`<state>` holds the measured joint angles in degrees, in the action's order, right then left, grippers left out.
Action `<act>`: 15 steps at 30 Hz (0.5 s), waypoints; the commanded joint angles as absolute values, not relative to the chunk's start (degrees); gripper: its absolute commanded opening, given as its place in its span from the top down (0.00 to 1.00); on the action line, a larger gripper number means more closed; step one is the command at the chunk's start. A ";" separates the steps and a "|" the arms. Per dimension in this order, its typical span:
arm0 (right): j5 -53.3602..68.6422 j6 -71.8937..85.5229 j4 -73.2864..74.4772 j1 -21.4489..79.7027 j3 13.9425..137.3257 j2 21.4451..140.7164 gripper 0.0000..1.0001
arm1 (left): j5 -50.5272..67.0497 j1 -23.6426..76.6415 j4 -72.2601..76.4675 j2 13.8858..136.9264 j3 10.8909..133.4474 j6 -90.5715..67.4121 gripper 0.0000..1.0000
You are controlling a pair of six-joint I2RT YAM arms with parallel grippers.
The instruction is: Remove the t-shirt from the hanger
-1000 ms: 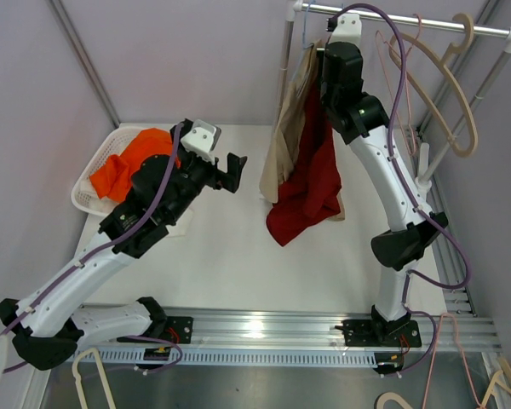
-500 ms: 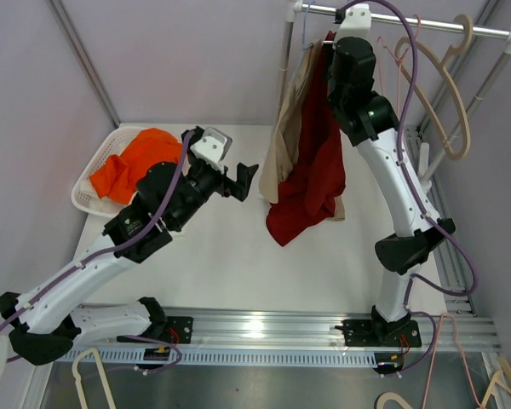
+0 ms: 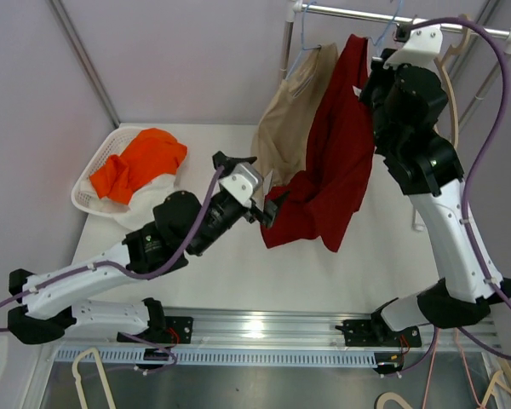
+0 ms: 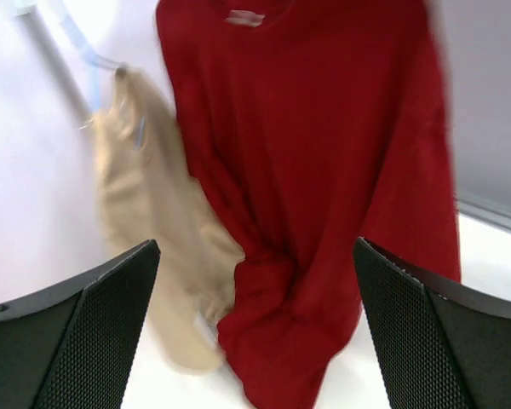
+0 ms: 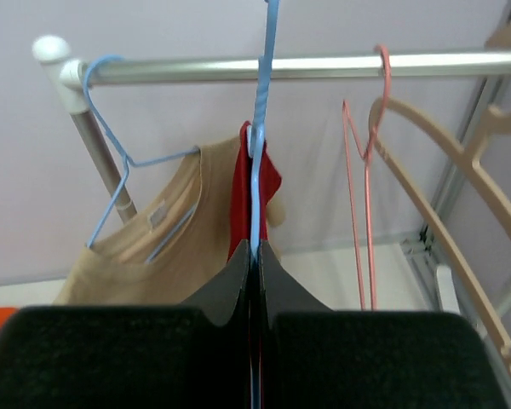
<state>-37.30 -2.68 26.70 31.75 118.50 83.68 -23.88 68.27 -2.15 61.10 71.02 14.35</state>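
The red t-shirt hangs on a thin blue wire hanger. My right gripper is shut on that hanger's wire just below the hook, high up by the metal rail. The gripper's fingers are hidden behind its own black body in the top view. The wire runs up past the rail; I cannot tell whether the hook rests on it. My left gripper is open and empty, still short of the shirt's lower hem. In the left wrist view the red shirt fills the space beyond the open gripper.
A beige t-shirt hangs on a second blue hanger just left of the red one. A pink wire hanger and wooden hangers hang to the right. A white basket with orange cloth sits at the table's left.
My right arm has swung up and to the right, carrying the red shirt out from beside the beige one. My left arm has reached towards the shirt's hem, still open.
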 commanded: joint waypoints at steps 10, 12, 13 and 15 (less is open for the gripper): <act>-46.67 17.48 33.31 37.00 104.94 70.31 1.00 | -27.51 93.06 38.82 63.98 50.56 41.03 0.01; -45.71 19.59 35.32 37.18 106.08 70.40 1.00 | -29.26 94.21 48.30 67.75 48.88 44.63 0.00; -44.40 20.30 36.03 37.18 106.52 70.40 1.00 | -31.01 94.48 51.73 69.33 48.43 45.34 0.01; -43.33 21.70 37.61 37.44 107.75 70.40 1.00 | -31.90 94.31 58.78 73.99 47.99 47.45 0.01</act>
